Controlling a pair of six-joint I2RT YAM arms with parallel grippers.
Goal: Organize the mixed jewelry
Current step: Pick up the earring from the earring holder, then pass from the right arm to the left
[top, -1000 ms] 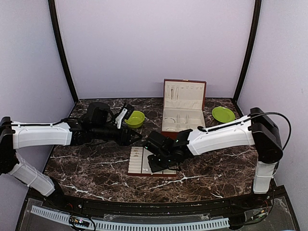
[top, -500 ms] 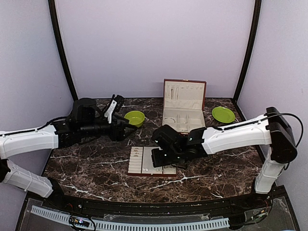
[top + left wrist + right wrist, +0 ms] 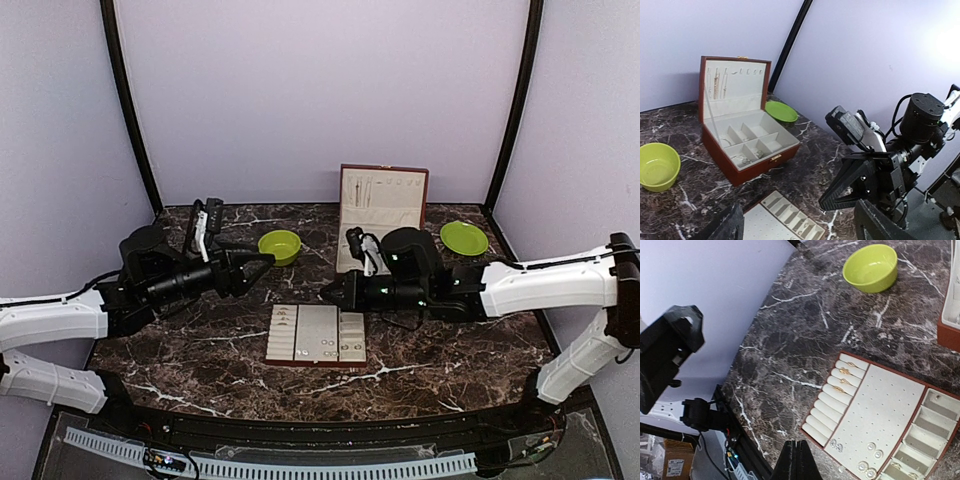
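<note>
Backed off to left of frame with left fingers (image 3: 730, 227) spread wide, nothing between. Glossy lime bowl (image 3: 280, 246) upper centre-left. Uncovered flat cream-lined tray (image 3: 318, 328), lower centre on veined dark desk (image 3: 200, 340): holds mixed jewelry (image 3: 842, 372), tiny shiny rings in padded rolls, studs on perforated panel. Behind, hinged red-brown box (image 3: 395, 215) standing open. Withdrew right fingers (image 3: 794, 465) right of centre, pressed shut on a tiny piece of jewelry. Probably bringing it to left fingers, tray free for next piece

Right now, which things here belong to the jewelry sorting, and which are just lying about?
Part of the job: rings, stud earrings, display tray, open jewelry box.
Lying about, apparently: lime-green bowl, lime-green plate.
</note>
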